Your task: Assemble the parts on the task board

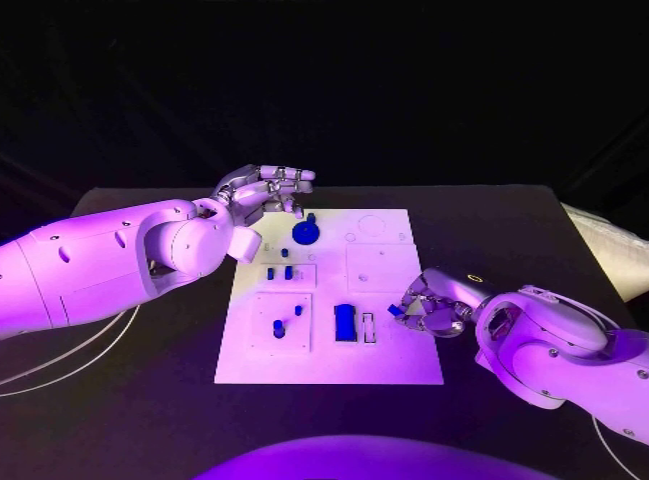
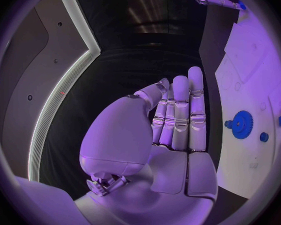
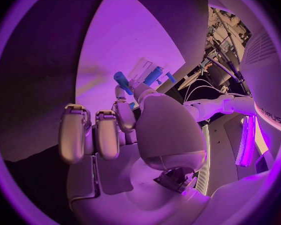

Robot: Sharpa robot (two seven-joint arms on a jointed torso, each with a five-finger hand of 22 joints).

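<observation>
The white task board (image 1: 389,350) lies in the middle of the black table. A blue gear (image 1: 307,232) sits near its far end, also seen as the blue gear (image 2: 242,121) in the left wrist view. Two small blue pegs (image 1: 280,272) stand mid-board, and a blue block (image 1: 346,322) and another small part (image 1: 278,327) sit nearer me. My left hand (image 1: 274,188) hovers at the board's far left corner, its fingers (image 2: 181,115) straight and holding nothing. My right hand (image 1: 432,305) is at the board's right edge, pinching a small blue peg (image 3: 122,80) between thumb and finger.
A pale cushion-like object (image 1: 613,250) lies off the table's right side. Cables (image 1: 65,360) trail over the table under my left arm. Bare black tabletop (image 1: 497,220) surrounds the board on its far and right sides.
</observation>
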